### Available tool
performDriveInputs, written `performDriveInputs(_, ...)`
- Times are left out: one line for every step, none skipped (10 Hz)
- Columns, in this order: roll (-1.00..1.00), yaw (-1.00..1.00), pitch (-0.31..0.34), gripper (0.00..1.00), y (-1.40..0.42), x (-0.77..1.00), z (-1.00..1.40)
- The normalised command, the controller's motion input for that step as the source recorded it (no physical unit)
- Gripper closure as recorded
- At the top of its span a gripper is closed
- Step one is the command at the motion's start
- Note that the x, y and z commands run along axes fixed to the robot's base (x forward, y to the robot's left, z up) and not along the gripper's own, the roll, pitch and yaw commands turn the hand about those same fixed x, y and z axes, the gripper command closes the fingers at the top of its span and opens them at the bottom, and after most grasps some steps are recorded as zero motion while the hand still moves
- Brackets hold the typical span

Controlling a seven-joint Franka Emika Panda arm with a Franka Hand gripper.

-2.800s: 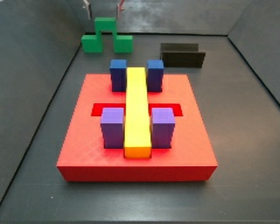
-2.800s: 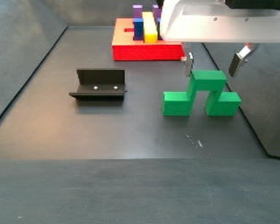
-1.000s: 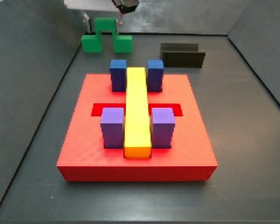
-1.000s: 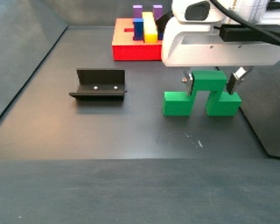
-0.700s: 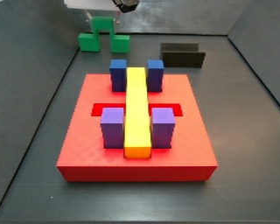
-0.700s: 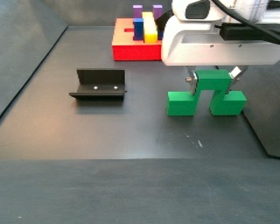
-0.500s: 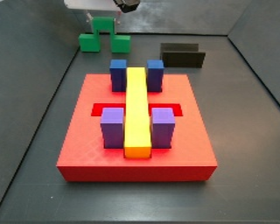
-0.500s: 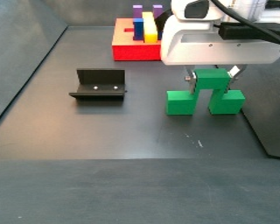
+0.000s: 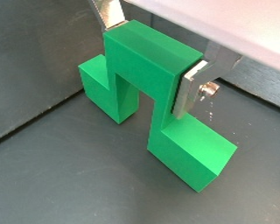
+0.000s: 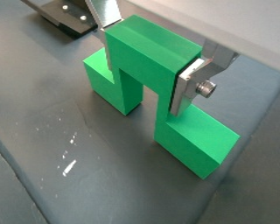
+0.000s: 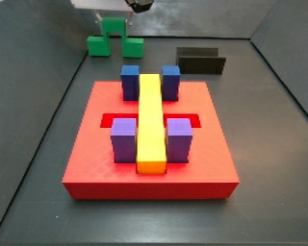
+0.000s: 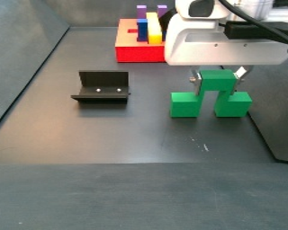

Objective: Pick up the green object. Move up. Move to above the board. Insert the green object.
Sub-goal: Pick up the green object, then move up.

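I see the flat red board (image 11: 150, 159) carrying its yellow bar (image 11: 150, 120); my gripper (image 10: 154, 52) fingers (image 10: 194, 77) clamp the matte green bridge-shaped object's (image 12: 212, 95) centre block near the counter's (image 12: 122, 135) far edge.

One green piece (image 12: 212, 96), held at its centre block by the one hand (image 12: 218, 75). One red board (image 11: 150, 144) carrying one yellow bar (image 11: 150, 118), two blue blocks (image 11: 131, 79) and two purple blocks (image 11: 124, 140). One dark fixture (image 12: 101, 87).

Bright green object (image 9: 149, 105) between the silver fingers (image 10: 194, 77) of the white gripper (image 12: 219, 75) over dark grey floor (image 12: 111, 162) — red board (image 11: 150, 159), yellow bar (image 11: 150, 120), blue (image 11: 131, 81) and purple blocks (image 11: 123, 140), black fixture (image 12: 101, 87).
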Motion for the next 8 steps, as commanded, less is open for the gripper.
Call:
performDriveInputs(0.0,0.0,0.0,1.0,0.0,0.0,0.0)
performDriveInputs(0.0,0.0,0.0,1.0,0.0,0.0,0.0)
performDriveInputs(0.0,0.0,0.0,1.0,0.0,0.0,0.0)
performDriveInputs(0.0,0.0,0.0,1.0,0.0,0.0,0.0)
performDriveInputs(0.0,0.0,0.0,1.0,0.0,0.0,0.0)
performDriveInputs(0.0,0.0,0.0,1.0,0.0,0.0,0.0)
performDriveInputs(0.0,0.0,0.0,1.0,0.0,0.0,0.83)
performDriveInputs(-0.01,-0.05,0.018,1.0,-0.07,0.03,0.83)
